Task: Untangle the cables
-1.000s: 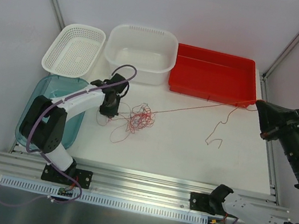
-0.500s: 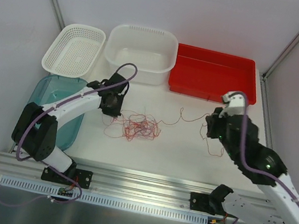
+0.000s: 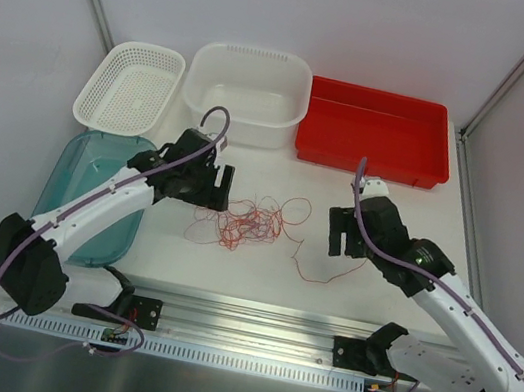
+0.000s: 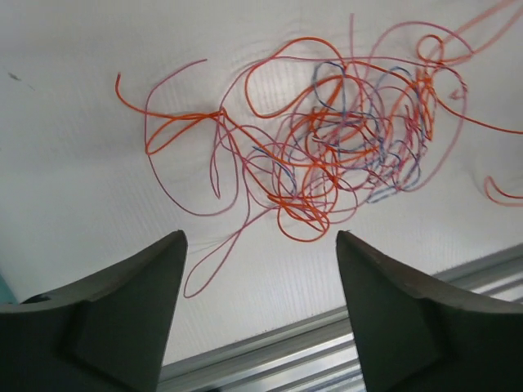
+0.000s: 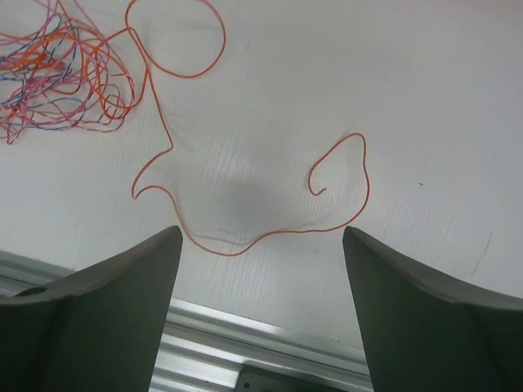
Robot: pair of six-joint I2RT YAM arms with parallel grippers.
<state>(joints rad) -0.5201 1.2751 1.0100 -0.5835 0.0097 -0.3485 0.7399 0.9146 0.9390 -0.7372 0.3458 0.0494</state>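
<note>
With left fingers point(image 4: 122, 318) and right fingers point(image 5: 417, 310) released, empty: pinch loose orange strand point(image 5: 365, 175) low at surface point(image 5: 433, 90); pull slowly sideways; pin tangled cables point(image 4: 343, 147) meanwhile.

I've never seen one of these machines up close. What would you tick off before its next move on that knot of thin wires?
1. Left fingers open and empty: ok.
2. Right fingers open and empty: ok.
3. Cables separated: not ok. They sit in one knotted bunch on the table.
4. A strand that looks easy to grab: ok. An orange strand trails out of the bunch and lies flat just below the right fingers.
5. Which wire crosses over which inside the bunch: cannot tell.
</note>
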